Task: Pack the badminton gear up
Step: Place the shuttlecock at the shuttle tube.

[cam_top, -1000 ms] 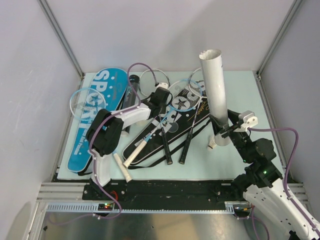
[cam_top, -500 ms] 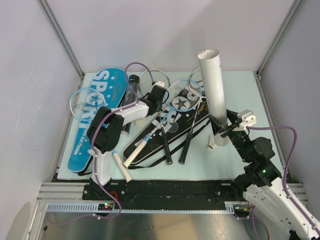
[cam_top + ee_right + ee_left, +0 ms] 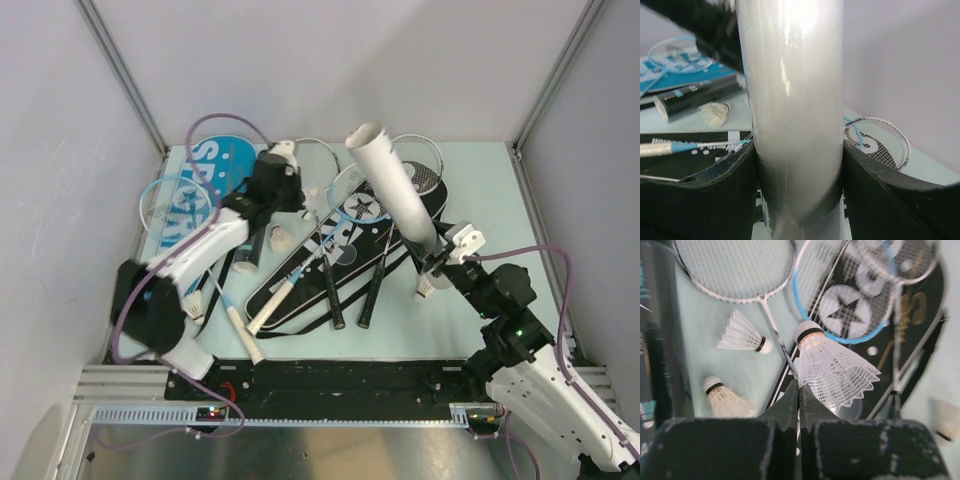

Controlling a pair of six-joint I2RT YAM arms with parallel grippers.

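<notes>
1. Top external view: the right end effector is closed on the lower end of the white cylindrical shuttle tube. The tube leans with its open mouth raised toward the left arm, probably to present the opening for loading.
2. Left wrist view: the left end effector is closed, pinching the skirt of a white feather shuttlecock. The cork points away, which suits cork-first insertion.
3. A second shuttlecock and a third shuttlecock lie on the pale green bench, not yet packed.
</notes>
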